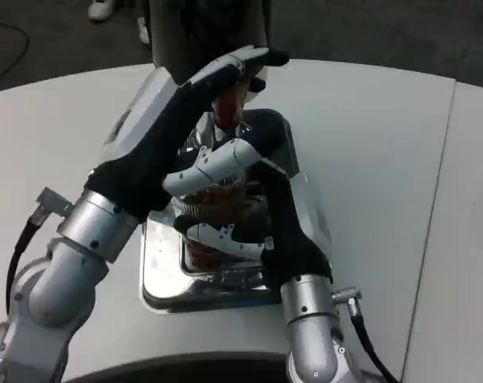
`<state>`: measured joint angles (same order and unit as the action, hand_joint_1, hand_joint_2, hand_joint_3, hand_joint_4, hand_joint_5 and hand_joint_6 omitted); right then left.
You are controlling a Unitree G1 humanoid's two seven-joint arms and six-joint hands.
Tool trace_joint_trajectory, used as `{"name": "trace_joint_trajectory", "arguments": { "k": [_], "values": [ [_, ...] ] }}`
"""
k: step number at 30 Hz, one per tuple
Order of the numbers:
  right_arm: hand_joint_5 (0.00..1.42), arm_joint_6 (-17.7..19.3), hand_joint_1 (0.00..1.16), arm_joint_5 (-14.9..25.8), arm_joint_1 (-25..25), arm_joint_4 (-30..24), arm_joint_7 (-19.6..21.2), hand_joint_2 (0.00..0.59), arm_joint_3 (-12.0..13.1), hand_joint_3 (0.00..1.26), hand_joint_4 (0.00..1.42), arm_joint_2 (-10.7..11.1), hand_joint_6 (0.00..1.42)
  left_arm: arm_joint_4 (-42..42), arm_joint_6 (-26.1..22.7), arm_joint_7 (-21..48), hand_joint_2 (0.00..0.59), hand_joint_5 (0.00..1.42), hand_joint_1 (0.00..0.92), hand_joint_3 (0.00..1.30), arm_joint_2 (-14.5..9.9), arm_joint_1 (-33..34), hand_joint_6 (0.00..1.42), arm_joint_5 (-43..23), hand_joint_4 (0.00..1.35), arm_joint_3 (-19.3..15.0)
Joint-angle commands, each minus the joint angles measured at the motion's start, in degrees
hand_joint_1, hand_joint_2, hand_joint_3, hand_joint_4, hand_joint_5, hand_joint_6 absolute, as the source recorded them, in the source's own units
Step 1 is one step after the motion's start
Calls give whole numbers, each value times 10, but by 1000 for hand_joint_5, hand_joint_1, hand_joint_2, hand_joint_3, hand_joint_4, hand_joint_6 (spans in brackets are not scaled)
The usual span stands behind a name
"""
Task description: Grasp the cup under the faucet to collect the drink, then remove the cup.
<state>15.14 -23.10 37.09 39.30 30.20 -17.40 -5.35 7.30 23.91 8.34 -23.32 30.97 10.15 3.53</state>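
The cup [217, 203], clear and part full of brown drink, is held over the tray [157, 275] under the faucet [227, 112], near the table's [385, 159] middle. It is wrapped by the right hand's [249, 199] closed fingers. The tap handle is pressed by the left hand's [201, 96] fingers. Overflow is likely if the handle is held too long; spilling is risked if the cup is tilted while withdrawn.

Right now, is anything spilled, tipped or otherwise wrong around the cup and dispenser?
Nothing stands out. The cup is upright above the metal drip tray, held by the right hand, while the left hand rests on the red tap handle. No spill shows.
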Motion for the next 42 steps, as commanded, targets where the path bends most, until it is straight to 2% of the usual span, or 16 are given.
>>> {"name": "trace_joint_trajectory", "arguments": {
  "k": [1, 6, 10, 16, 27, 33, 42],
  "values": [
    [974, 3, 868, -1, -5, -25, 3, 152, 1, 638, 737, -28, 985, 4, -22, 29, 90, 267, 0, 260, 14, -15, 253, -49, 114, -13],
    [974, 0, 866, 0, -7, -30, 1, 151, 3, 638, 737, -27, 988, 16, -23, 55, 89, 244, 0, 246, 20, -17, 237, -107, 89, -37],
    [965, -2, 874, 0, -9, -34, 1, 161, 4, 646, 747, -26, 993, 13, -30, 85, 79, 218, 0, 169, 22, -22, 218, -152, 78, -52],
    [973, -1, 877, -2, -14, -42, 2, 162, 5, 647, 747, -25, 997, -30, -51, 107, 64, 199, 0, 135, 27, -41, 197, -184, 68, -63],
    [974, -4, 878, -6, -35, -66, -2, 162, 0, 647, 747, -24, 1000, -102, -81, 118, 54, 179, 0, 125, 29, -68, 181, -193, 57, -67],
    [974, -7, 884, -6, -45, -78, -4, 165, 1, 647, 747, -22, 1013, -146, -92, 104, 52, 178, 0, 124, 29, -83, 180, -175, 64, -76],
    [974, -9, 889, -13, -55, -92, -8, 166, -4, 647, 747, -23, 1016, -179, -87, 89, 50, 166, 0, 131, 15, -104, 166, -135, 67, -100]
  ]
}}
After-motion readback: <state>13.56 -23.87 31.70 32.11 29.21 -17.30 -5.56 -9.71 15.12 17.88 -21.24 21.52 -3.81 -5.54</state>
